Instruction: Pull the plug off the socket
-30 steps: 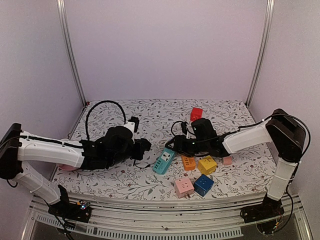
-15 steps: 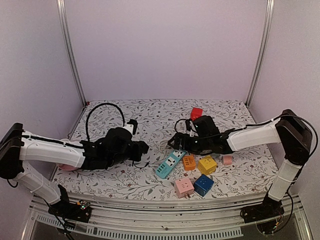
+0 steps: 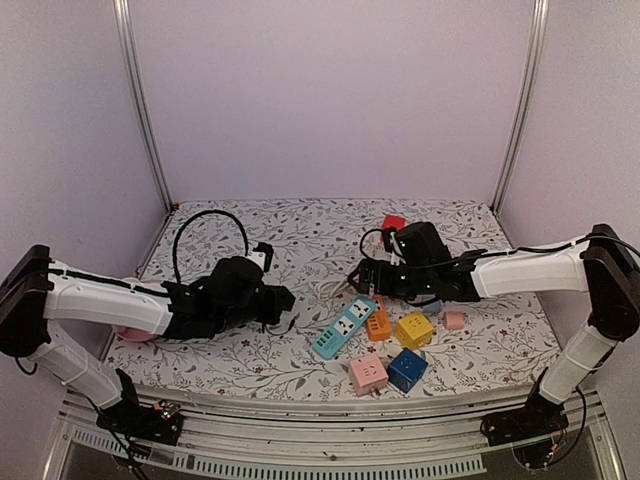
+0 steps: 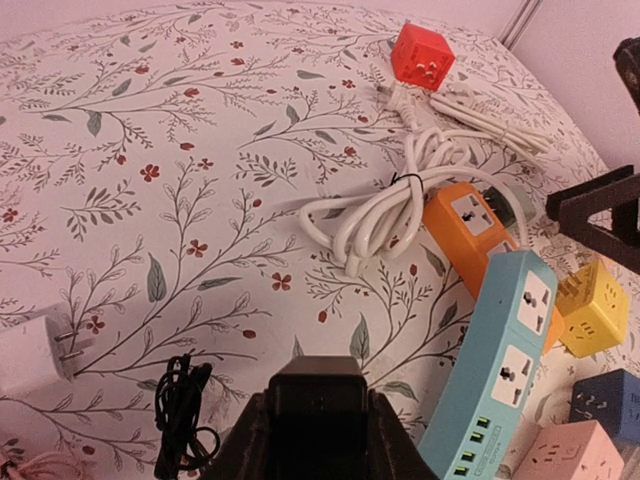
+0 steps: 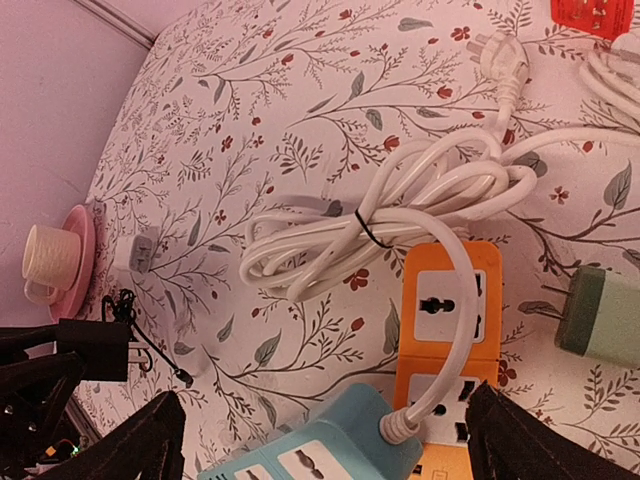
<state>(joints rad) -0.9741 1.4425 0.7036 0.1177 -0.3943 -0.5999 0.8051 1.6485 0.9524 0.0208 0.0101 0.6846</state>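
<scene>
The socket is a light-blue power strip (image 3: 345, 327) lying flat on the flowered table, also seen in the left wrist view (image 4: 500, 360) and the right wrist view (image 5: 320, 445). My left gripper (image 3: 283, 300) (image 4: 320, 400) is a little to its left, shut on a black plug (image 4: 320, 385) that is clear of the strip. A black cable (image 3: 210, 222) loops back from it. My right gripper (image 3: 375, 280) (image 5: 325, 440) hovers open over the strip's cord end, holding nothing.
An orange strip (image 3: 377, 323) and a bundled white cord (image 5: 400, 215) lie beside the blue strip. Yellow (image 3: 414, 328), blue (image 3: 407, 368) and pink (image 3: 368, 373) cube sockets sit in front, a red one (image 3: 393, 225) behind. A cup on a pink saucer (image 5: 60, 260) stands far left.
My right gripper has opened, let go of the blue strip and drawn back to the right. The strip has slid slightly right. The left gripper has pulled back a little with the black plug.
</scene>
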